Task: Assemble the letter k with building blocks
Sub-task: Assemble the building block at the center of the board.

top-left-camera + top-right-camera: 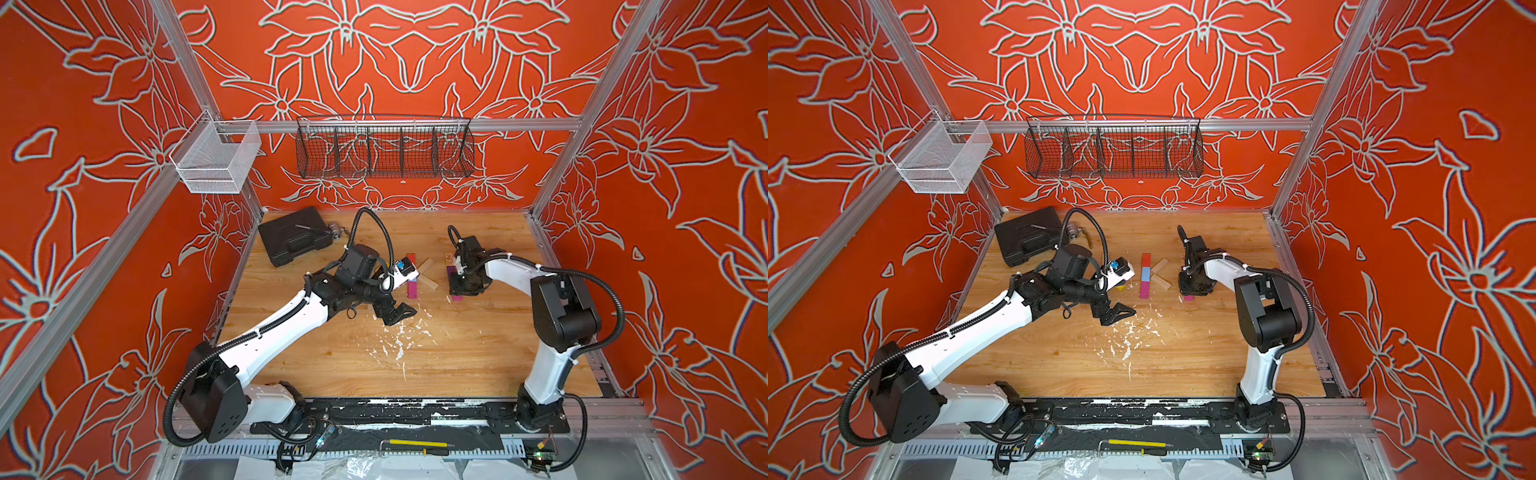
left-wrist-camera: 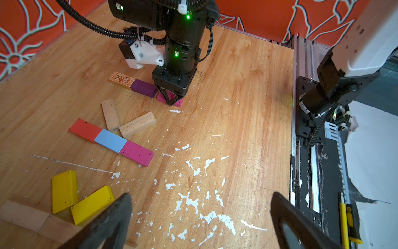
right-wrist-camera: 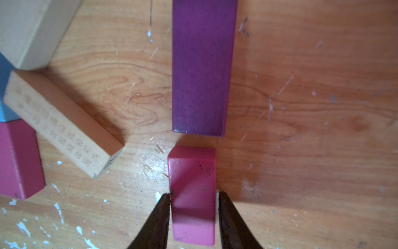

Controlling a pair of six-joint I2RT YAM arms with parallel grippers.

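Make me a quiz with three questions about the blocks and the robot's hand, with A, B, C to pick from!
1. What colour is the middle block, between the red block and the magenta block?
A) light blue
B) green
C) orange

2. Where is the purple block?
A) stacked on the red block
B) just off the end of the small pink block
C) stacked on the magenta block

3. How is the left gripper?
A) shut on the red block
B) shut on the purple block
C) open and empty

Answers:
1 A: the left wrist view shows it is light blue.
2 B: in the right wrist view, their ends face each other across a small gap.
3 C: its fingers stand wide apart, with only the table between them.
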